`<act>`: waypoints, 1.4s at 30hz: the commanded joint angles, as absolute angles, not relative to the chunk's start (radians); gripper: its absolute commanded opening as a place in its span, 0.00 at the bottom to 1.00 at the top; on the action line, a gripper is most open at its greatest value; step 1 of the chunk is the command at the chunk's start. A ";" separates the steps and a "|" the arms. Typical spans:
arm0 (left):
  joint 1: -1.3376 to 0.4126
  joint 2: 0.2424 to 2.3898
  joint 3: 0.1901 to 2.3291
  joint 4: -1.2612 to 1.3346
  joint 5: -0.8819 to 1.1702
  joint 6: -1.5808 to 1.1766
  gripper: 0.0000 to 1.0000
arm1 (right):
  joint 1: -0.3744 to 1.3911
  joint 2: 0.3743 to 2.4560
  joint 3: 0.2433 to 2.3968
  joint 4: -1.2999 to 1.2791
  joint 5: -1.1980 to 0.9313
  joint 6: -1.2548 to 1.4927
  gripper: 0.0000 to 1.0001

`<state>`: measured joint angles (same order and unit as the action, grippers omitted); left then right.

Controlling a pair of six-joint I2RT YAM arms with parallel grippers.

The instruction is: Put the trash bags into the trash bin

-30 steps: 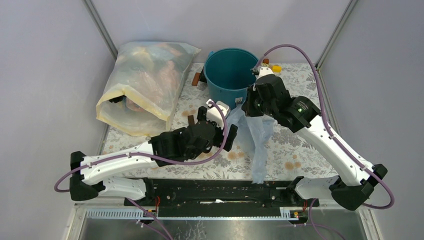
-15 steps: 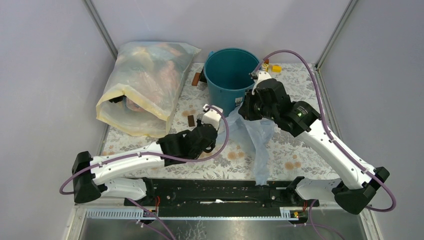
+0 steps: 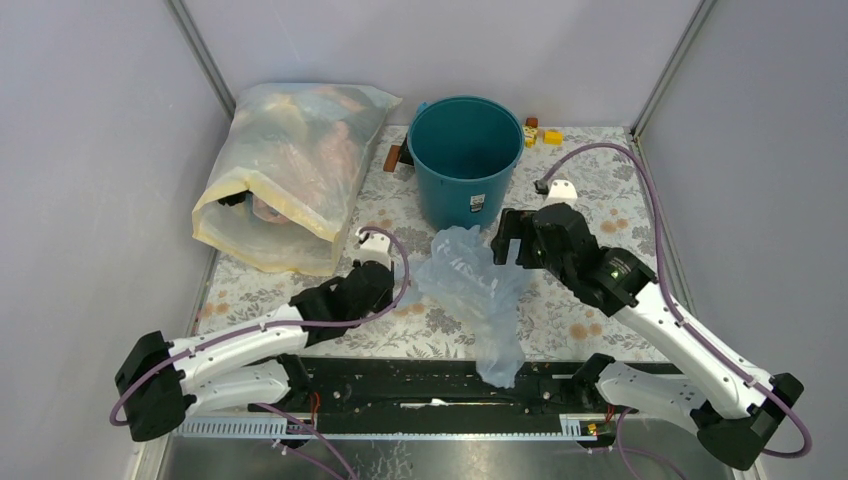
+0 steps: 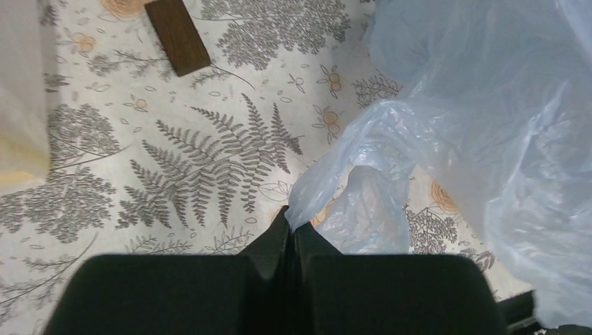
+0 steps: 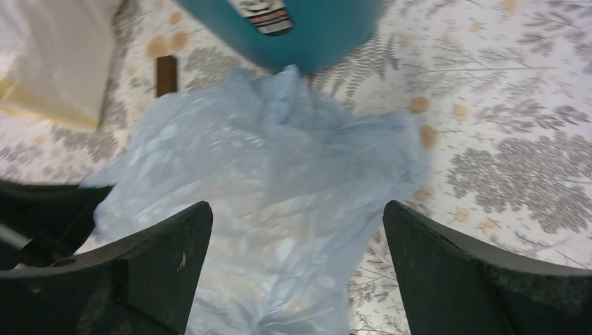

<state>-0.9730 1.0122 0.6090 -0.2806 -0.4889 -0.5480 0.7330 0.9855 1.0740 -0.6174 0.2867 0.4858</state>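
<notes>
While the pale blue trash bag (image 3: 468,285) lies crumpled on the counter (image 3: 610,200) just in front of the trash bin (image 3: 440,195), with its tail hanging over the near edge, the step in hand looks like the pickup. The left fingers (image 4: 288,230) are pressed together on a corner of the film. The right fingers (image 5: 297,213) stand wide apart above the heap, holding nothing. Next, the right fingers likely need to drop and pinch an opposite fold, so the limp bag can be spread flat on the counter.
</notes>
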 commanded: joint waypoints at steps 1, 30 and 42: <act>-0.968 0.971 0.541 -0.156 -0.386 -0.582 0.00 | 0.703 0.967 1.007 -0.575 0.484 0.580 1.00; -0.944 0.976 0.482 -0.234 -0.412 -0.654 0.00 | 0.488 1.105 0.801 -0.329 0.423 0.566 0.11; -0.657 0.897 0.433 -0.300 -0.341 -0.747 0.00 | 0.393 0.760 0.637 -0.466 0.804 0.781 0.00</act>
<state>-0.7105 0.9463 0.4458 -0.2955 -0.3496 -0.7094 0.4126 0.8337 0.6678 -0.3927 0.6090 0.6655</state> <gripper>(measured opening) 0.002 0.018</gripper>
